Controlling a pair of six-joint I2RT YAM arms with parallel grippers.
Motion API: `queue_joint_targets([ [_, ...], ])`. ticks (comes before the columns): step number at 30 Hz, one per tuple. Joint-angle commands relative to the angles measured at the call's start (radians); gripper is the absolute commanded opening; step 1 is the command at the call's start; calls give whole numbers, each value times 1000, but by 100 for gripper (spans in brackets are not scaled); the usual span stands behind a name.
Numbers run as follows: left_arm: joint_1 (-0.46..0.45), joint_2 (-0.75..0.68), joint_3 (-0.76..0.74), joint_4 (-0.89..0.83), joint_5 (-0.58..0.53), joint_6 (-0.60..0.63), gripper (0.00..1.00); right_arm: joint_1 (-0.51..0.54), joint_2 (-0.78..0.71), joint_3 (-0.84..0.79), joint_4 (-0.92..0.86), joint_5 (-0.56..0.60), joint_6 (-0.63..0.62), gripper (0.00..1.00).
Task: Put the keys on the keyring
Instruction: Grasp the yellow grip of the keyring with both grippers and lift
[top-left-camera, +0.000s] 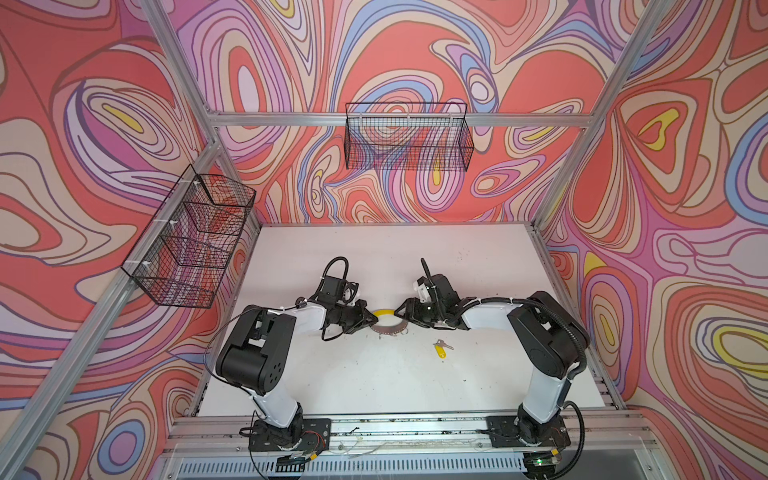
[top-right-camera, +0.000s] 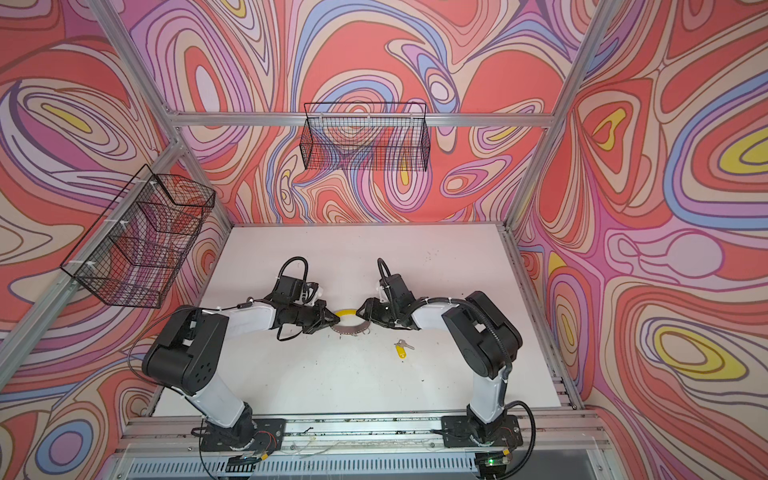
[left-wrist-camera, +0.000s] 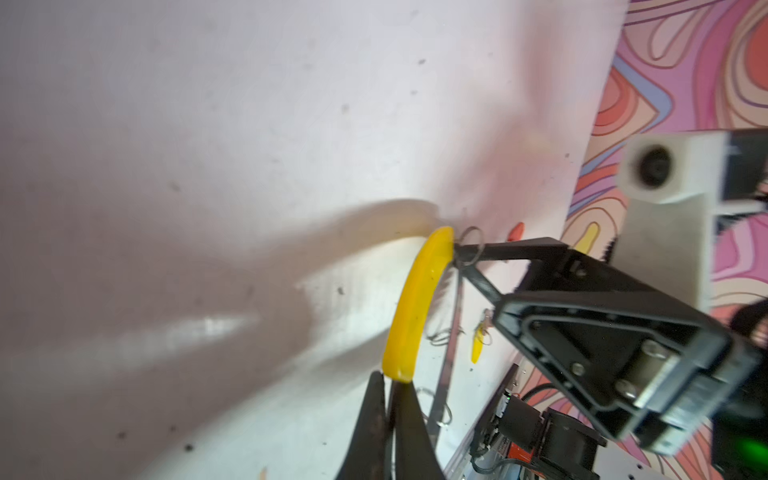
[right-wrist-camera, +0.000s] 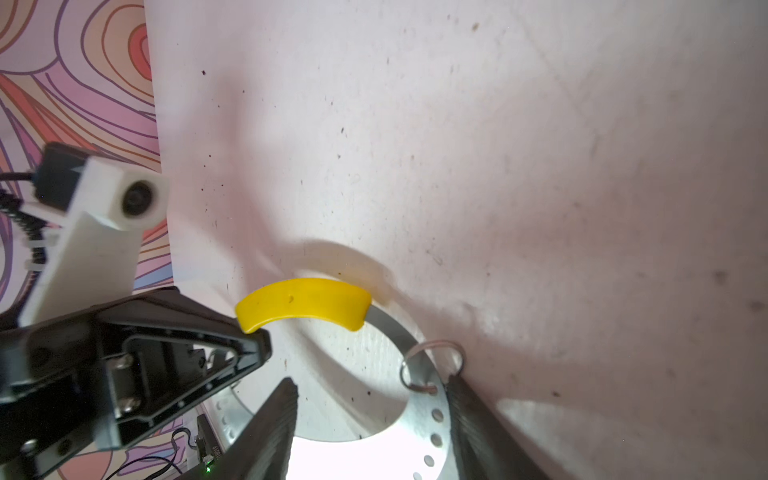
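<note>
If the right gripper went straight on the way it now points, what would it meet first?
Probably the small split ring on the keyring, right at the tips of the open right gripper; the keyring's yellow arc lies beyond, though depth is hard to judge.

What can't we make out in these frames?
Red-tagged key: only a red blur in left wrist view; unseen in both top views, perhaps under the right end effector.
Split rings on the keyring: too small to count in top views; part of the keyring is cut off by the right wrist view's edge.
Yellow-tagged key: teeth too small in top views.
</note>
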Motion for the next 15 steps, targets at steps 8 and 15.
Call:
queue_joint_targets([
  [8, 21, -227, 42, -122, 79, 40, 0, -33, -207, 40, -116, -83, -146, 80],
  [15, 24, -366, 141, -126, 182, 22, 0, -84, -341, 118, -185, -223, -239, 82],
])
